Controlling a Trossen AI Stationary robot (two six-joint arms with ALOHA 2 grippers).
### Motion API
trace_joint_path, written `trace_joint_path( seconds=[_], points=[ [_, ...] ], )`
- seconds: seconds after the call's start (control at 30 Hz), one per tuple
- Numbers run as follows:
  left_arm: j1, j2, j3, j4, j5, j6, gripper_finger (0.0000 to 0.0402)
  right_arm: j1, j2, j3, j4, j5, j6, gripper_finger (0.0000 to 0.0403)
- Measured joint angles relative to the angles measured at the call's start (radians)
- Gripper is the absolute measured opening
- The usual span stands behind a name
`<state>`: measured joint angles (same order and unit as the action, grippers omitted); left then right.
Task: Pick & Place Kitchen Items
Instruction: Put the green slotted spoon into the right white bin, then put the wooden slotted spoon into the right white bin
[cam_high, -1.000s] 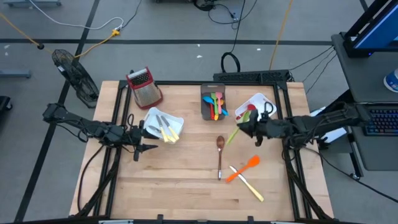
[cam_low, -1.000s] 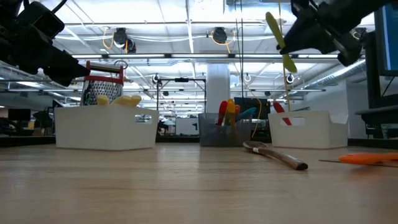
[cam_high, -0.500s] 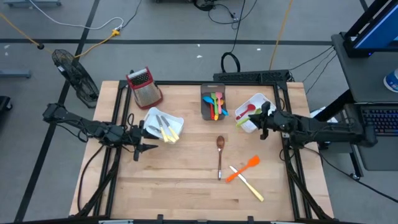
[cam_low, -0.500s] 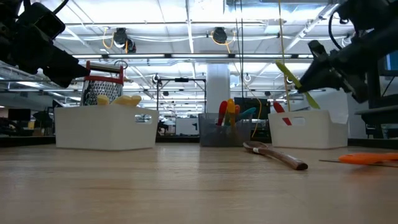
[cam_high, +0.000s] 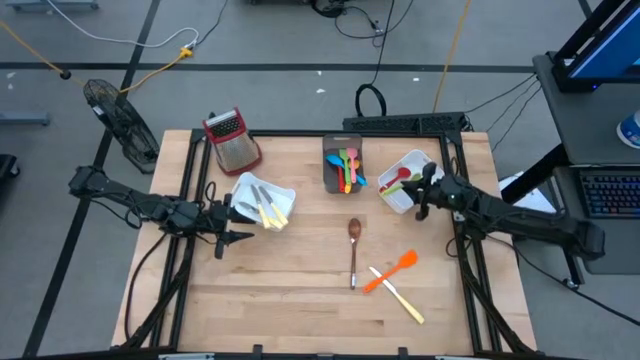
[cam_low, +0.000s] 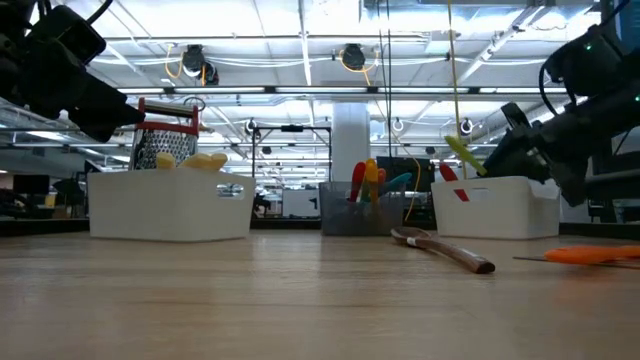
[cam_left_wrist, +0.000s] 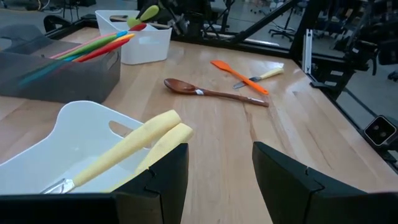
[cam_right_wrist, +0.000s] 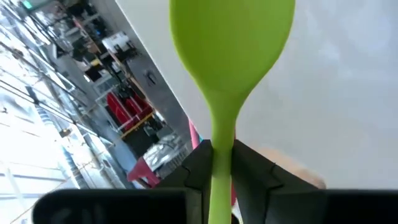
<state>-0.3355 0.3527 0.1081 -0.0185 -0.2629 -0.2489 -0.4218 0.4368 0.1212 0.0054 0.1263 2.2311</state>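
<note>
Spoon (cam_right_wrist: 231, 56) between right claw (cam_right_wrist: 222, 163) fingers

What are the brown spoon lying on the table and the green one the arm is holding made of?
Brown spoon: probably wood, with a reddish-brown, slightly glossy surface.
Green spoon: likely plastic or silicone, uniformly bright lime, smooth and matte; which of the two, I can't tell. It sits between the right gripper's fingers.

No readable text, labels, brands, numbers or signs in any view.
</note>
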Motion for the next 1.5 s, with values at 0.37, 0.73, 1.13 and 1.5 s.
trace_joint_path(
  seconds=[0.37,0.73,1.13,1.5],
  points=[
    [0.0,0.0,0.0,0.0,0.0,-0.022,0.0182,-0.083,0.0,-0.04,0.097,0.002,-0.108,0.0054],
    [0.0,0.0,0.0,0.0,0.0,-0.021,0.0182,-0.083,0.0,-0.042,0.096,0.002,-0.16,0.0086],
    [0.0,0.0,0.0,0.0,0.0,-0.021,0.0182,-0.08,0.0,-0.042,0.305,-0.001,-0.439,0.0082],
    [0.0,0.0,0.0,0.0,0.0,-0.034,0.0182,0.0,0.0,-0.042,0.703,-0.052,-0.777,0.007]
  ],
)
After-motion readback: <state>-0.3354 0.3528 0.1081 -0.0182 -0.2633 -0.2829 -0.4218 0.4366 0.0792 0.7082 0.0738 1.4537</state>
